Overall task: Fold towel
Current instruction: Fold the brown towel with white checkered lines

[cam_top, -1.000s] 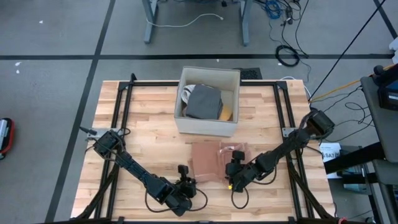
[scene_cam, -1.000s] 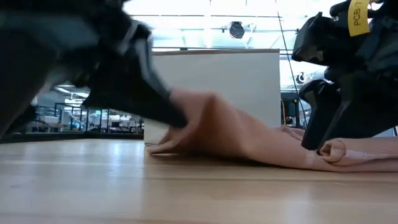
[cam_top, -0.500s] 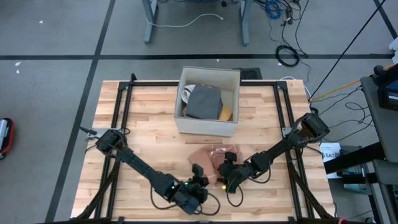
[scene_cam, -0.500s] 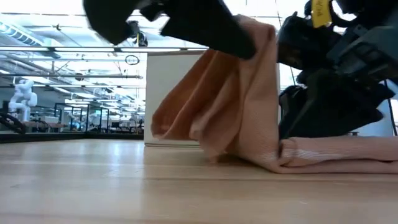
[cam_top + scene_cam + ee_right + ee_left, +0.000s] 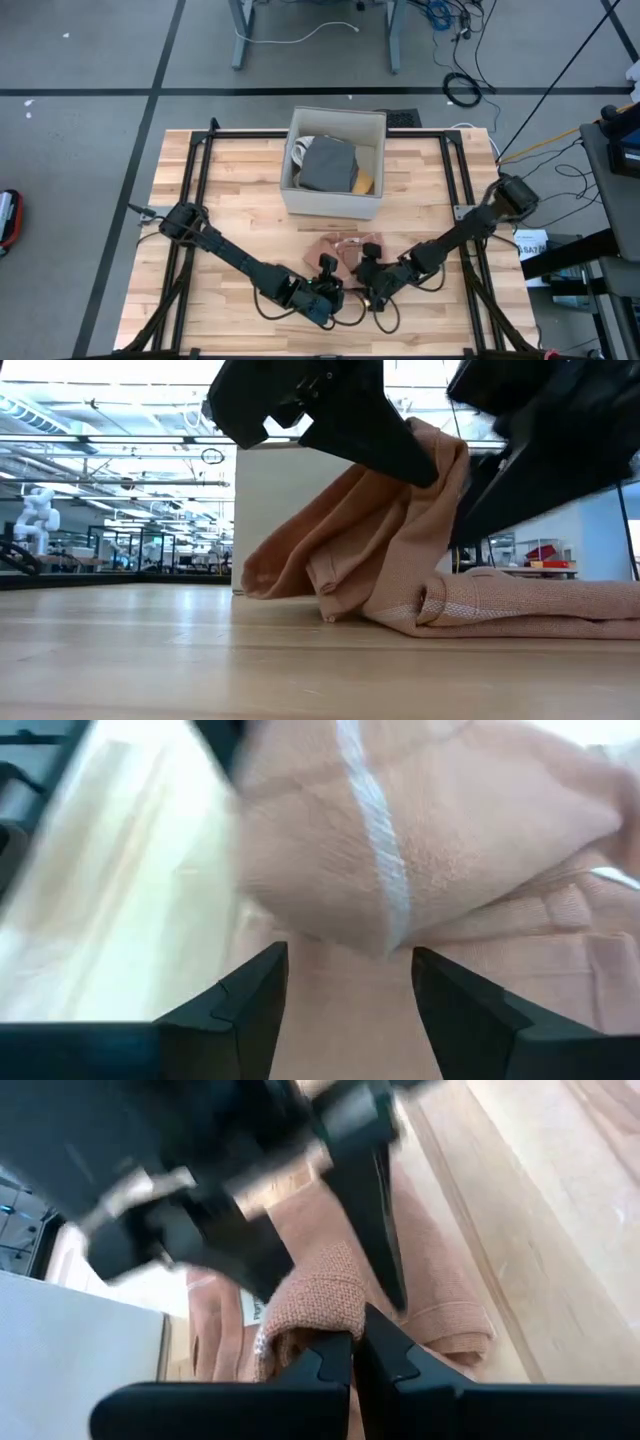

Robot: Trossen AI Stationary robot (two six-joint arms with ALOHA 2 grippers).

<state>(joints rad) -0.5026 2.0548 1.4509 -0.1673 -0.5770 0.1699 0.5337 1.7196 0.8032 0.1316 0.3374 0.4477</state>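
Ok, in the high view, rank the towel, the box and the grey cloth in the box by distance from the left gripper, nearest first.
1. Towel: pinched in the left gripper, at the table's near middle.
2. Box: its near wall, beyond the towel.
3. Grey cloth: inside the box, farther back.

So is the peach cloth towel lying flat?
No. The peach cloth towel is bunched and partly lifted: the left gripper, shut, pinches one edge up off the wooden table.

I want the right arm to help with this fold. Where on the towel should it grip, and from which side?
Probably the free raised edge of the towel, beside where the left gripper already pinches it, approached from the right. The right gripper is open just before that hanging fold; the rest lies flat, harder to pinch.
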